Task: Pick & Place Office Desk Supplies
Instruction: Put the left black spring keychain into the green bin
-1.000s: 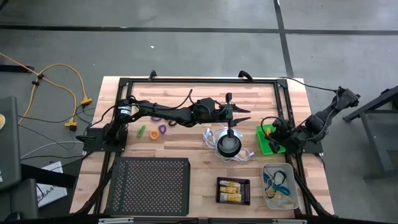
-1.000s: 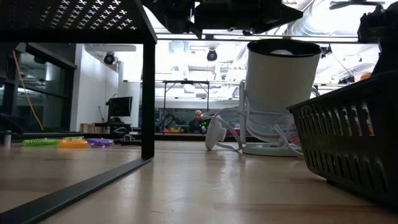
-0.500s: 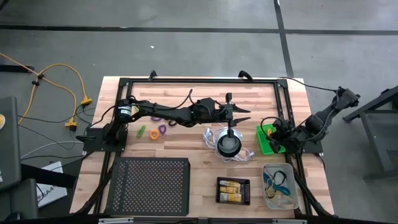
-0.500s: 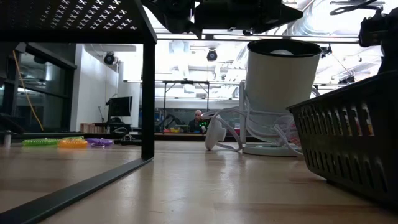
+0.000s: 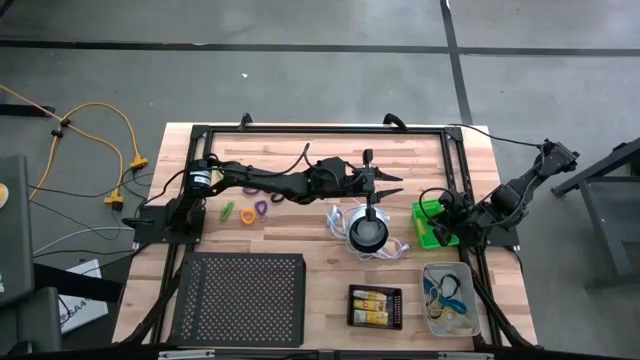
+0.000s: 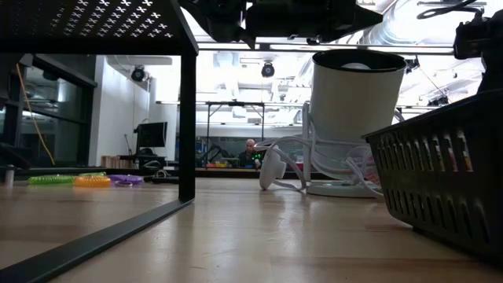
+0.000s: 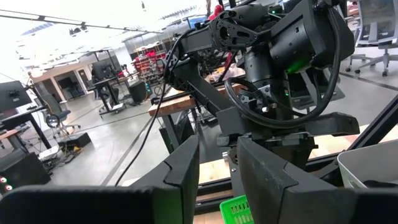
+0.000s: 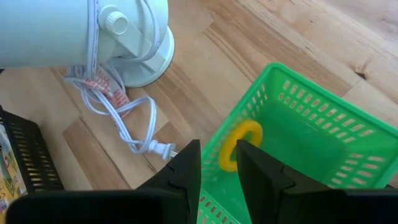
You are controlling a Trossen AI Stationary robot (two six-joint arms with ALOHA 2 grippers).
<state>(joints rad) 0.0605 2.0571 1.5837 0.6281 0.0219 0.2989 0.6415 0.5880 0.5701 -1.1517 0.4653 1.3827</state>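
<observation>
A yellow loop (image 8: 239,146) lies inside the green tray (image 8: 311,134), against its left wall. My right gripper (image 8: 217,168) hovers open just above it, fingers slanting down, nothing between them. In the high view this gripper (image 5: 441,215) stands over the green tray (image 5: 428,232) at the table's right. My left gripper (image 5: 390,185) hangs open and level above the table's middle, holding nothing. Green (image 5: 228,210), orange (image 5: 247,215) and purple (image 5: 262,208) loops lie flat on the wood at the left. Yellow-and-white packs (image 5: 373,305) lie in a black tray. Teal and dark cords (image 5: 447,290) lie in a clear tray.
A round white-and-black object (image 5: 368,232) with a white cord (image 8: 127,118) stands to the left of the right gripper. A black perforated stand (image 5: 240,298) fills the near left. A black frame (image 5: 320,130) runs round the table. In the low view the black tray's wall (image 6: 440,181) rises at the right.
</observation>
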